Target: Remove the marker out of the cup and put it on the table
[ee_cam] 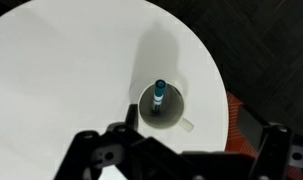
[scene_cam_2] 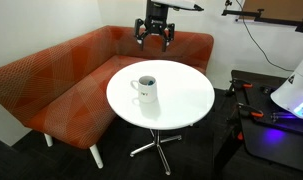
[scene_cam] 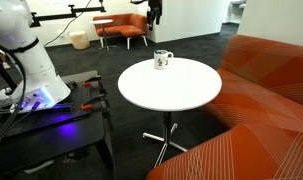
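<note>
The cup (ee_cam: 163, 108) is a small white glazed mug, round-mouthed in the wrist view, with a stubby handle at its lower right. In an exterior view (scene_cam: 162, 60) it shows dark markings on its side. The marker (ee_cam: 159, 93) is a thin blue-teal stick standing inside the cup, tip up, leaning against the inner wall. Its top can just be made out in both exterior views. The cup stands near the edge of the table (scene_cam: 181, 90), a smooth, matte white round top on a single chrome pedestal (scene_cam_2: 159, 138) with a splayed metal foot. The gripper (scene_cam_2: 156, 38) is black and angular. It hangs in the air well above the table, with its two fingers (ee_cam: 86, 150) spread apart and nothing between them. The wrist view looks straight down on the cup from between them. An orange sofa (scene_cam_2: 61, 80) with a fine woven line pattern curves round the table on pale legs. The floor is dark carpet (ee_cam: 261, 45). A low dark bench (scene_cam: 51, 135) carries red-handled tools and the robot's glossy white base (scene_cam: 26, 60), which has a violet glow at its foot. An orange chair (scene_cam: 121, 28) stands far back in the room.
</note>
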`<state>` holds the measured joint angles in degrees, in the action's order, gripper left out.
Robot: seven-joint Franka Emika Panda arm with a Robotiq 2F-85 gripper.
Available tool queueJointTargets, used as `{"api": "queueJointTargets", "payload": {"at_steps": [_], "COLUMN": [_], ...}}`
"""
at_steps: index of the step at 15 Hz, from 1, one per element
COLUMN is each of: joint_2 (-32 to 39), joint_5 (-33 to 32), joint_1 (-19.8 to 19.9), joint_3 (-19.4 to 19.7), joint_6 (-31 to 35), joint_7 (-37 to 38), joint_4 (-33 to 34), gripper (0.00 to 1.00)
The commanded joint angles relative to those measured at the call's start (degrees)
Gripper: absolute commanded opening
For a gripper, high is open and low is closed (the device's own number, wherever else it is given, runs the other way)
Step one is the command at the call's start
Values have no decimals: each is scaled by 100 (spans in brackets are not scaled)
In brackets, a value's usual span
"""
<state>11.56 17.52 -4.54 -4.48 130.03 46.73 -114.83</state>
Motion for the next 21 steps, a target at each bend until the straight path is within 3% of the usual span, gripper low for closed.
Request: {"api": "queueJointTargets", "payload": {"at_steps": [1, 6, 13, 21], "joint_2": [35, 50, 611, 1007], "joint_5": [13, 8, 700, 408], "joint_1": [-42, -67, 7, -127], "joint_3": [72, 70, -25, 158], "joint_6": [-22, -22, -257, -299], "joint_7": [-32, -31, -878, -148], "joint_4": [24, 23, 447, 744], "gripper": [100, 100, 100, 100]}}
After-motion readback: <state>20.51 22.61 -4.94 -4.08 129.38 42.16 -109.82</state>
